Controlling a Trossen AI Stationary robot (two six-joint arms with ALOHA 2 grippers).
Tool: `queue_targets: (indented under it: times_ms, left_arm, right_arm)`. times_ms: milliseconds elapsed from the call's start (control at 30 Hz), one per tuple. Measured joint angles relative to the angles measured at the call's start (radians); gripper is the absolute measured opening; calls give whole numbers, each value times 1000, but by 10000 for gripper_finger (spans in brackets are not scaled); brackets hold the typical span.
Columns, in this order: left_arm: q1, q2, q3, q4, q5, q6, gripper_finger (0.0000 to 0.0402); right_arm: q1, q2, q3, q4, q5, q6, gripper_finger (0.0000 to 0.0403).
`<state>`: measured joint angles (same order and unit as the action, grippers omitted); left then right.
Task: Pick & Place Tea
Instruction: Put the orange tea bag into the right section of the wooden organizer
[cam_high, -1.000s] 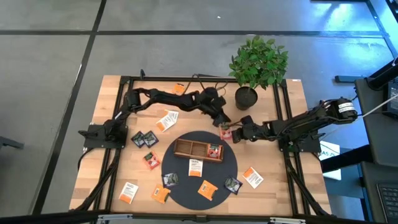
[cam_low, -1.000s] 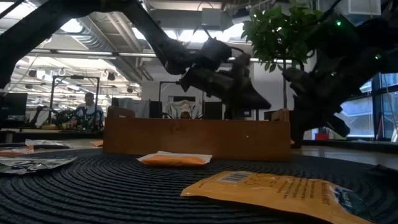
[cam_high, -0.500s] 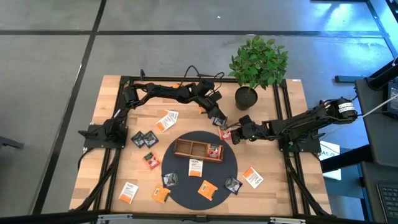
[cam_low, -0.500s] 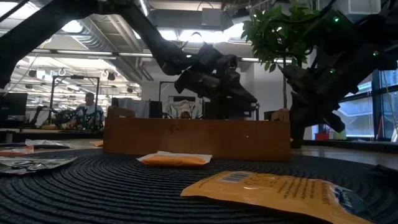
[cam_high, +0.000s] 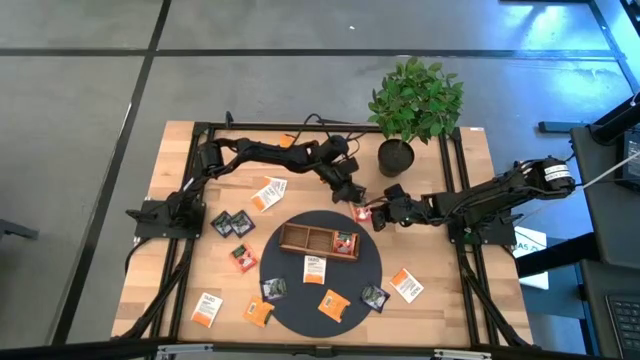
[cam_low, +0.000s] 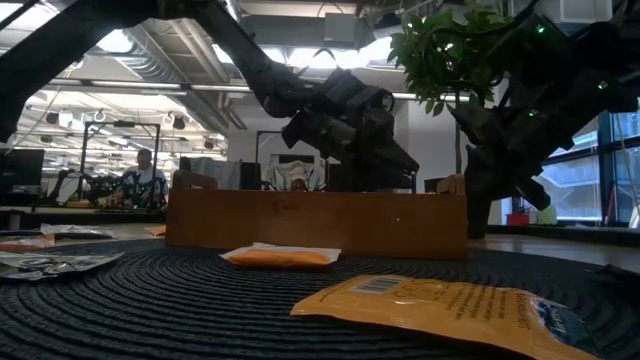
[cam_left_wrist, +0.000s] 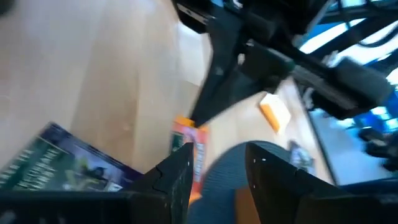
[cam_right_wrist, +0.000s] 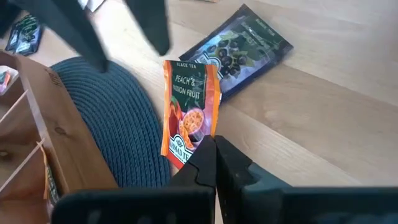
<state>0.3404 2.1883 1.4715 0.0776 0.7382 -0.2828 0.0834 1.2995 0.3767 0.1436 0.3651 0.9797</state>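
Tea sachet (cam_right_wrist: 188, 115): light, thin, floppy; right pincer (cam_right_wrist: 214, 163) closed, pinching its bottom edge. Left pincer (cam_left_wrist: 217, 177) open, empty, just beside it.

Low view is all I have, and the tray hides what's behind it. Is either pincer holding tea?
Observer: Yes. The right pincer is shut on one edge of an orange peach sachet.
Operator: Left one?
Observer: The left pincer is open and empty, close to that sachet.
Operator: Anything in the tray?
Observer: The wooden tray holds a red-and-white sachet in the end compartment nearest the right arm.
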Motion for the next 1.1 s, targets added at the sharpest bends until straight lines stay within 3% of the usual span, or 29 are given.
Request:
queue_targets:
  times_ms: [233, 1100]
  left_arm:
    - [-3, 0, 0, -3, -135, 35, 143]
    - [-49, 0, 1, -61, -135, 116, 141]
  right_arm:
    - [0, 0, 0, 25, -1, -32, 0]
    - [0, -1, 0, 33, 34, -76, 0]
